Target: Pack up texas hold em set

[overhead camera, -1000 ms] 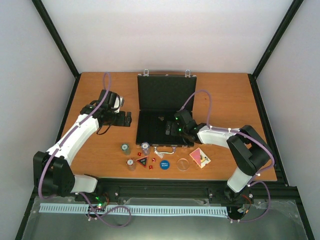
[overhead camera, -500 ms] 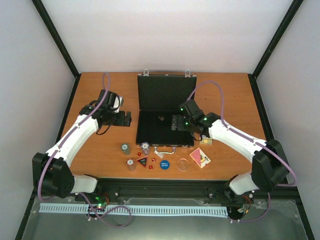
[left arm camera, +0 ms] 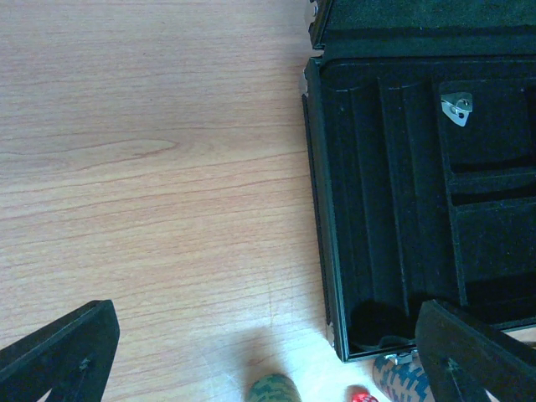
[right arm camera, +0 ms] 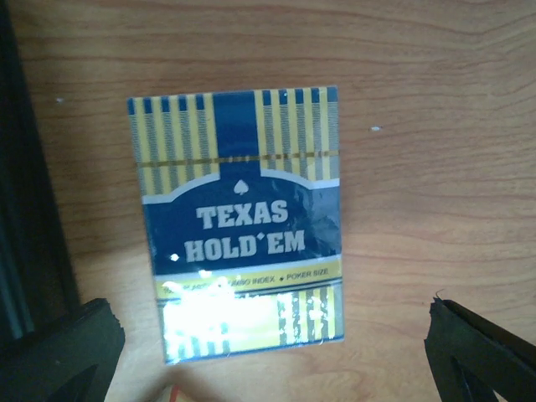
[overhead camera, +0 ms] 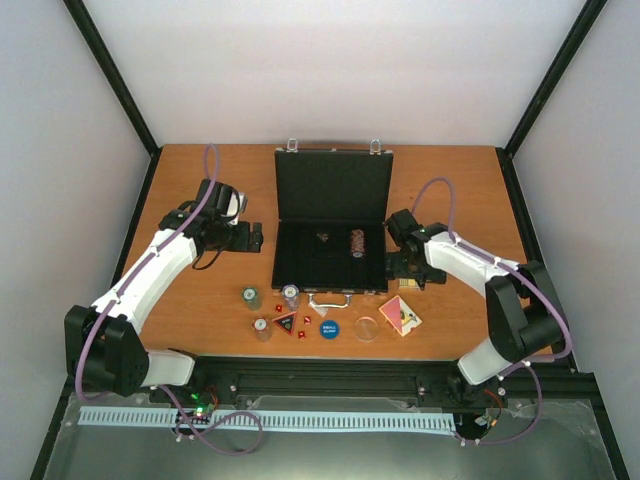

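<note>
Packing has only just started, I think. My black briefcase (overhead camera: 333, 185) lies open in the middle of the table (overhead camera: 460, 190), with its lid standing up at the back. Inside it I see one roll of chips (overhead camera: 356, 243) lying on its side in the right part, and a small silver thing (overhead camera: 322, 236) that I cannot name. The other slots look bare.

Lots is left out on the table. In front of the briefcase stand three chip stacks (overhead camera: 250, 297), with little red dice (overhead camera: 278, 309) scattered by them. Next to those are the blue round button (overhead camera: 329, 327), a clear round thing (overhead camera: 367, 329) and a red card deck (overhead camera: 400, 315).

My right hand (right arm camera: 268, 322) is wide open and holds nothing. It hangs right over the blue Texas Hold'em deck (right arm camera: 243, 226), which lies flat on the table just beside the right edge of the briefcase. I think that deck goes in next.

My left hand (overhead camera: 250, 237) is wide open too, with nothing in it. It hangs over the table just left of the briefcase.
</note>
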